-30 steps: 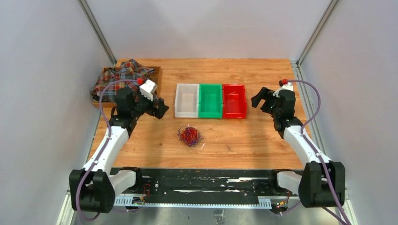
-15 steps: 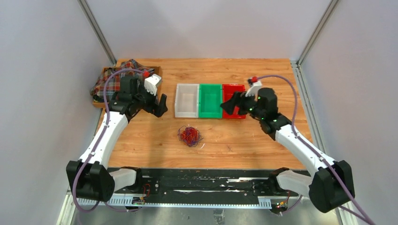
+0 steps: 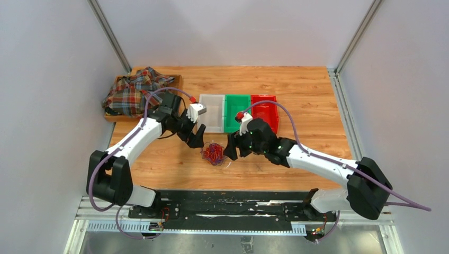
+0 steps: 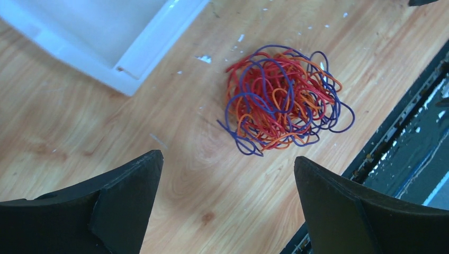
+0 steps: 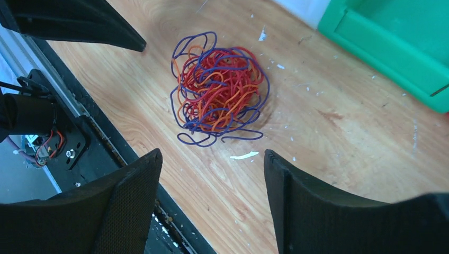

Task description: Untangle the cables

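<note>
The cables [image 3: 214, 153] are flanked by the left gripper [image 3: 197, 137] and right gripper [image 3: 231, 149], both spread wide, apparently clear of the clump.

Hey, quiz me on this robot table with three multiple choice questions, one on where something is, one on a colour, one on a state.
1. Where do the cables lie?
A inside a bin
B on the table between the left gripper and the right gripper
C held up in the air

2. What colour is the middle bin?
A white
B red
C green

3. How does the left gripper stand?
A open, holding nothing
B shut on the cables
C shut on a bin

B: the top view shows them on bare wood between both grippers.
C: it sits between the white bin and the red bin.
A: its wrist view shows the fingers wide apart, nothing gripped.
</note>
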